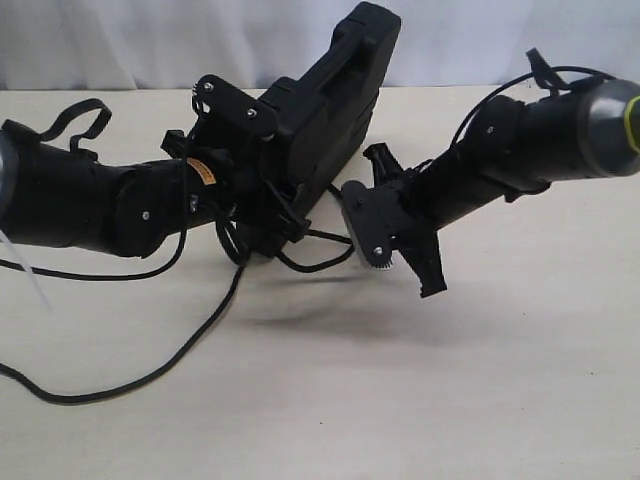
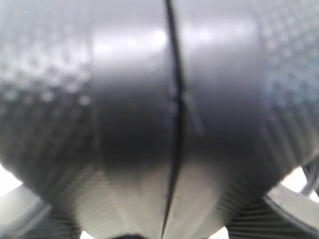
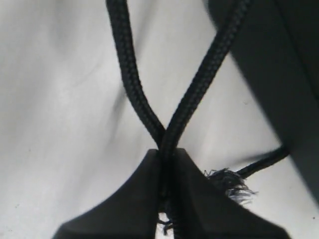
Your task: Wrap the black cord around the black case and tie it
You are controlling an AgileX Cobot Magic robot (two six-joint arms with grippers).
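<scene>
No readable text anywhere

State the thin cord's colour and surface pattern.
Black braided cord, tight woven pattern; clearest in right wrist view.

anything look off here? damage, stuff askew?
The black cord has a frayed end, fuzzing out beside the right tool, which pinches two crossed strands. The black case sits steeply tilted in the left tool, one end raised. Nothing looks spilled or broken.

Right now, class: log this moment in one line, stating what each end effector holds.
left end effector: gripping black case, tilted up | right end effector: shut on two strands of black cord
</scene>
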